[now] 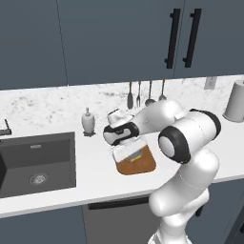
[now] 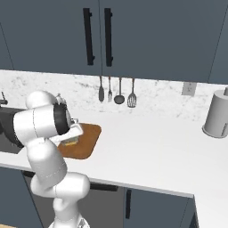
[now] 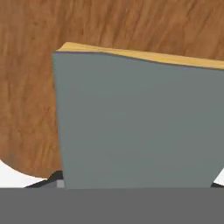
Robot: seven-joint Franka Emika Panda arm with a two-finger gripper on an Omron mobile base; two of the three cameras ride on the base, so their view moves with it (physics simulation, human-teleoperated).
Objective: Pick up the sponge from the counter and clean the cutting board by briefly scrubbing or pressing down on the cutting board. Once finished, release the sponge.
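Note:
The brown wooden cutting board (image 1: 144, 167) (image 2: 87, 141) (image 3: 26, 105) lies on the white counter (image 1: 57, 193) (image 2: 151, 151), right of the sink. The sponge (image 1: 136, 155) (image 2: 69, 141) (image 3: 140, 122) sits low over the board, its dark grey face towards the hand camera and a thin yellow edge on the far side. My gripper (image 1: 132, 152) (image 2: 71, 135) (image 3: 133, 183) points down at the board and is shut on the sponge. The dark fingertips barely show at the sponge's two lower corners. My forearm hides part of the board in the right base view.
A dark sink (image 1: 38, 162) lies left of the board, with a white soap dispenser (image 1: 87, 121) behind its right corner. Utensils (image 1: 143, 95) (image 2: 118, 92) hang on the back wall. A paper towel roll stands at the far right.

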